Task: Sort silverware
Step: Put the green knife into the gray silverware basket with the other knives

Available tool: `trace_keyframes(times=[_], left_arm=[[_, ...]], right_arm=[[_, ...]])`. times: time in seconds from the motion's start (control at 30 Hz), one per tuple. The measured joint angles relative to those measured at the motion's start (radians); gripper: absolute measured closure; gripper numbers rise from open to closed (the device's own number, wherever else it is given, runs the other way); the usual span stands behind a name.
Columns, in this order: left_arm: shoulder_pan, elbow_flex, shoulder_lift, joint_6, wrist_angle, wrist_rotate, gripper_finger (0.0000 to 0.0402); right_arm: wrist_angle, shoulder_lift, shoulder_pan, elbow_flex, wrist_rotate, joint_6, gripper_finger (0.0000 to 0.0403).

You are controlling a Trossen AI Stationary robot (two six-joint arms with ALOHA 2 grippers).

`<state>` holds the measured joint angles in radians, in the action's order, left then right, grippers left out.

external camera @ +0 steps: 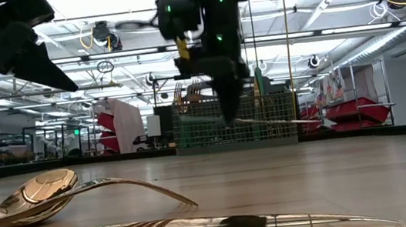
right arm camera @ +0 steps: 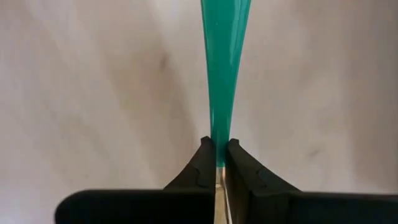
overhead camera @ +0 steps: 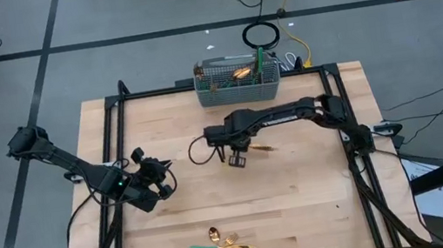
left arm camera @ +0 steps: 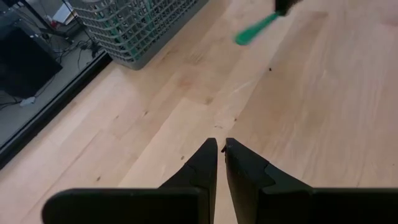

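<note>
1. High view: my right gripper [overhead camera: 238, 158] is at frame centre, clamped on a teal-handled piece [overhead camera: 262, 148]. The mesh caddy [overhead camera: 237, 84] at upper centre already holds several; a small pile of silverware [overhead camera: 221, 247] waits at bottom centre. My left gripper [overhead camera: 162, 179] idles at centre left.
2. Low view: a spoon [external camera: 31, 198] and its neighbours lie in the foreground, unsorted.
3. Left wrist view: my fingers [left arm camera: 205, 163] are nearly touching, holding nothing.
4. Right wrist view: my fingers [right arm camera: 202, 163] pinch the teal handle [right arm camera: 225, 68].
</note>
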<state>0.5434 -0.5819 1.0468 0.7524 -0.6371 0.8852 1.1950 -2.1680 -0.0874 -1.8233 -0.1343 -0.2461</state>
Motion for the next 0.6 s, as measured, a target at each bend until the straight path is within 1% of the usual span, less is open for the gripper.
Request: trace_keyframes(times=[0.2,0.3,0.4,0.5,0.6], left_arm=[[0.000,0.000,0.000,0.001,0.000,0.006,0.0360],[0.000,0.000,0.000,0.001,-0.001,0.006,0.0360],[0.000,0.000,0.000,0.002,0.000,0.006,0.0360],[0.000,0.000,0.000,0.002,0.001,0.006,0.0360],[0.000,0.000,0.000,0.002,0.000,0.006,0.0360]], right_arm=[[-0.178,0.093,-0.010,-0.003,-0.172,-0.001,0.0402],[-0.250,0.131,-0.031,-0.003,-0.226,0.007,0.0402],[-0.326,0.176,-0.063,0.016,-0.305,0.047,0.0402],[-0.420,0.242,-0.105,0.084,-0.338,0.051,0.0402],[-0.571,0.329,-0.151,0.205,-0.339,0.053,0.0402]])
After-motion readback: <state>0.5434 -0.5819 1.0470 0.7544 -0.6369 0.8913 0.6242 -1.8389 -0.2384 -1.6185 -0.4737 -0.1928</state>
